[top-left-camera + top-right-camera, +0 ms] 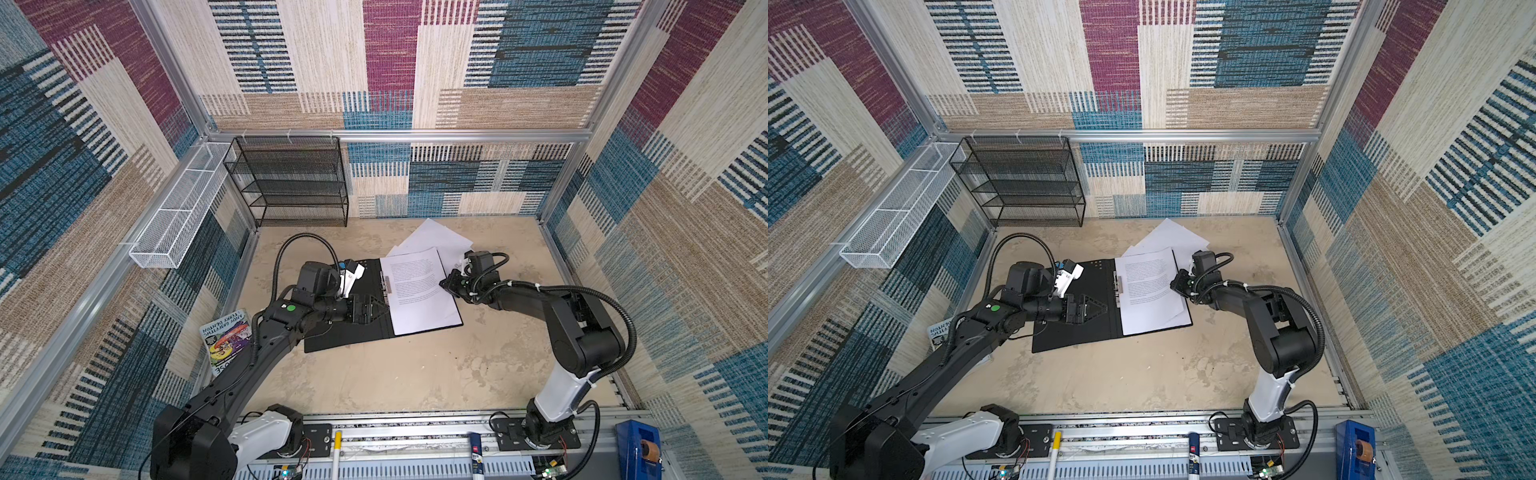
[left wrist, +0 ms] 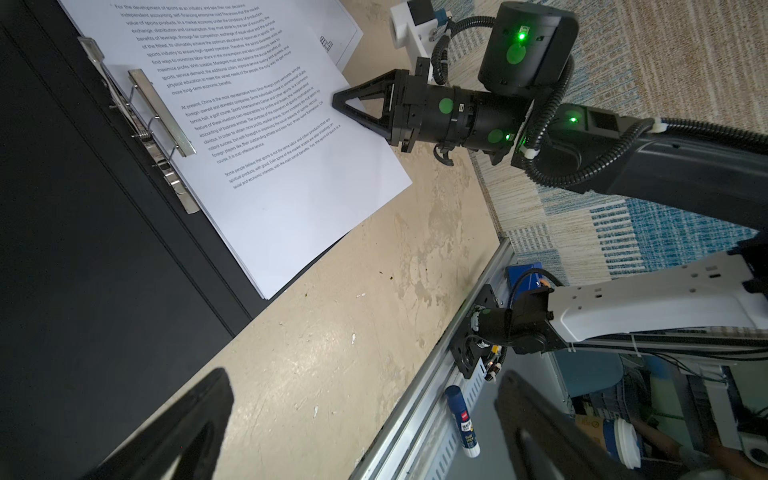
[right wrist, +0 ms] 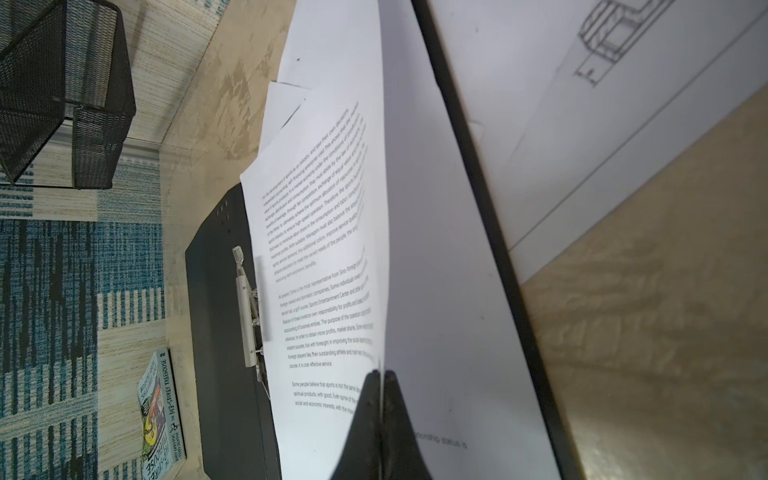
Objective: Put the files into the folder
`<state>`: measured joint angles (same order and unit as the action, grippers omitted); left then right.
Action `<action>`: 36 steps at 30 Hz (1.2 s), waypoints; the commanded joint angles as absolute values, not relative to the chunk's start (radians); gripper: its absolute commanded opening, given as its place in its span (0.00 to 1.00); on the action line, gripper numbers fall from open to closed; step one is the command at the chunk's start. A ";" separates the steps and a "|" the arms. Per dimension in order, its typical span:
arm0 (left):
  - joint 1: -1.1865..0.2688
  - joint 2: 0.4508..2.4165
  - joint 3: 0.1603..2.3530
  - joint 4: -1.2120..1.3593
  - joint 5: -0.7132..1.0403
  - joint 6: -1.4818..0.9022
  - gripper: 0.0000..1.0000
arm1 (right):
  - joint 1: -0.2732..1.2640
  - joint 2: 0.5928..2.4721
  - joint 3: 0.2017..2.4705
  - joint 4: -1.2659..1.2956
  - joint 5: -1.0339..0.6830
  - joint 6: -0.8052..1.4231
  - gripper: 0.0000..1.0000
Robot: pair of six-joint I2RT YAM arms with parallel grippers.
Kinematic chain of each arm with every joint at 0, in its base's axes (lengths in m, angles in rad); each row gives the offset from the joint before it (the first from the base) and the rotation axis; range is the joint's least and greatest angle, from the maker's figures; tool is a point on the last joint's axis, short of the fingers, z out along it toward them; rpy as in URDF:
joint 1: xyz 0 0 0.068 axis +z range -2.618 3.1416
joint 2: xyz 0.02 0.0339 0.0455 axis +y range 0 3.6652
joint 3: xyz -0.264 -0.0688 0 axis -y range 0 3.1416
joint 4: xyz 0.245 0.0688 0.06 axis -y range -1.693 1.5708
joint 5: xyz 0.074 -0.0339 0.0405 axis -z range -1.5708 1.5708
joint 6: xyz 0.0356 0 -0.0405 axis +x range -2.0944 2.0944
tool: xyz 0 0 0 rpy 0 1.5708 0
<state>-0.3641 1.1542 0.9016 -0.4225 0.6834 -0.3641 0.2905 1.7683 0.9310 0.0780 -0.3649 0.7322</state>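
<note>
Your right gripper (image 3: 380,376) pinches outer edge of top sheet (image 1: 419,291), bowing it up. Files (image 2: 291,199) sit on right half of open folder (image 1: 345,332) (likely squaring stack against spine clip (image 1: 386,286)). Left gripper (image 1: 376,309) spread wide above left flap, holding nothing.

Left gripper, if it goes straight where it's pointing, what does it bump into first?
Most likely the files in the open folder, right ahead of the left gripper; height unclear.
</note>
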 commanded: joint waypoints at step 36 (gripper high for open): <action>-0.362 1.161 0.911 -0.452 0.615 -0.374 0.99 | 0.304 1.717 0.974 -0.058 -0.181 0.708 0.95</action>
